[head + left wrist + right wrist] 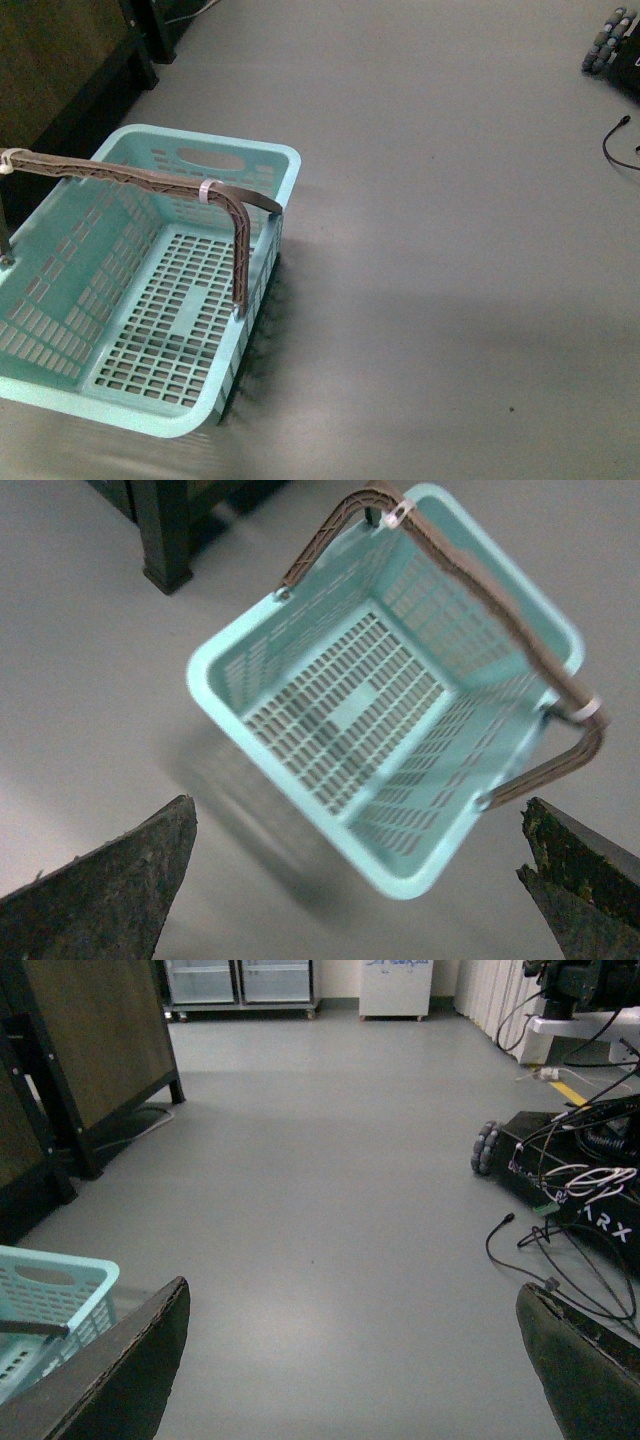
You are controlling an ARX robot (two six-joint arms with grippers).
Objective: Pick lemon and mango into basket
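The pale blue slotted basket (pixel 262 165) sits on the grey floor at the left of the front view, with nothing in it and its brownish-mauve hoop handle (pixel 160 182) arched across the top. The left wrist view looks down into the same basket (pixel 400 885), and my left gripper (pixel 358 880) hangs open above its near rim. My right gripper (pixel 352 1360) is open over bare floor, with a corner of the basket (pixel 95 1272) beside it. The lemon and the mango are out of view. Neither arm shows in the front view.
Dark wooden furniture (pixel 60 70) stands behind the basket at the far left. A black wheeled robot base (pixel 570 1175) with loose cables (pixel 540 1260) sits at the right. White cabinets (pixel 240 982) line the far wall across a wide stretch of grey floor (pixel 450 250).
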